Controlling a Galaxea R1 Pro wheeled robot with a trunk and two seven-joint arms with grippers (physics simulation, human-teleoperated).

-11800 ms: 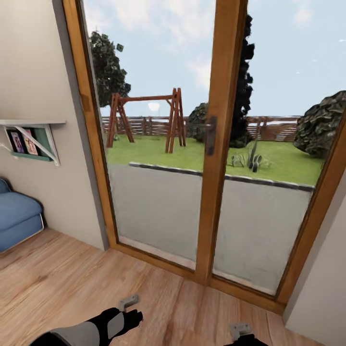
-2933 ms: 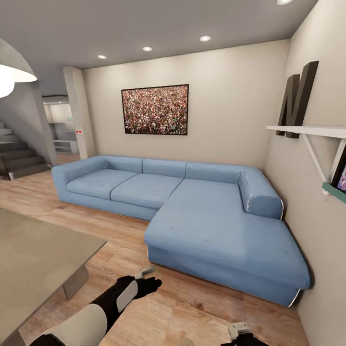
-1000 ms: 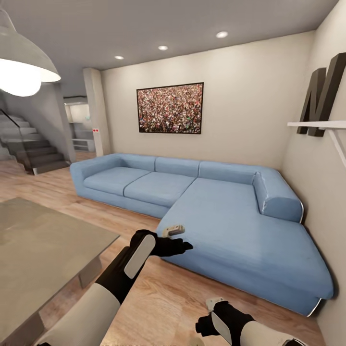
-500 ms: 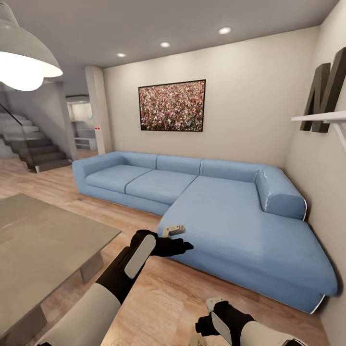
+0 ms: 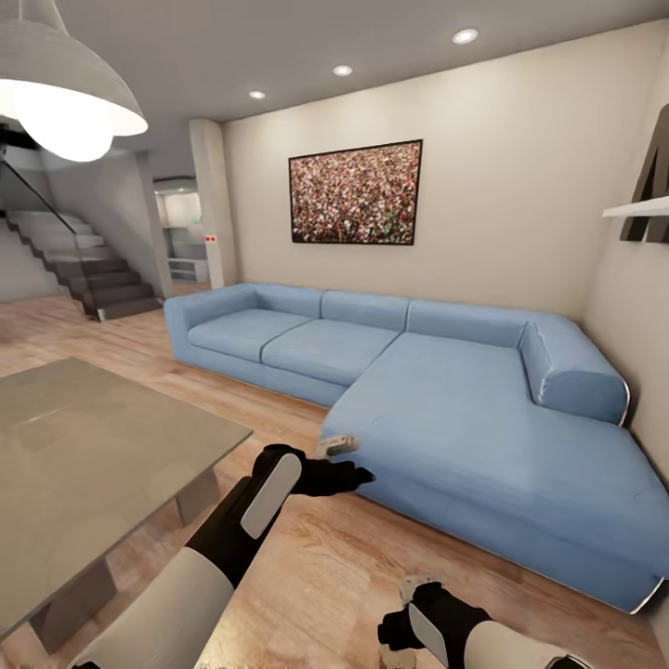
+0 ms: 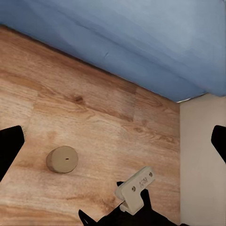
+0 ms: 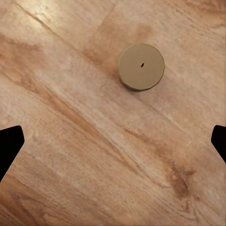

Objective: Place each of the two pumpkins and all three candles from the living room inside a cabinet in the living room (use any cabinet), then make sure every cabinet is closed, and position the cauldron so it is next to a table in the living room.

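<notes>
One candle recorded on the wood floor, upright, pale flat top facing the right wrist camera, clear of everything around it. Same candle seen from the left wrist camera, on the floor well apart from the sofa base.

Placed against the sofa, left to right:
- Staircase far beyond the sofa's left end.
- Pendant lamp hanging high, left of the sofa.
- Grey glossy worktop left of the sofa, across a strip of floor.
- Left tool raised just before the sofa's front corner; fingers at opposite edges of its wrist view, spread wide, nothing between them.
- Framed picture on the wall above the sofa back.
- Right tool low, in front of the sofa, over bare floor; finger tips at opposite edges of its wrist view, spread wide, nothing held.
- Wall shelf above the sofa's right end.
</notes>
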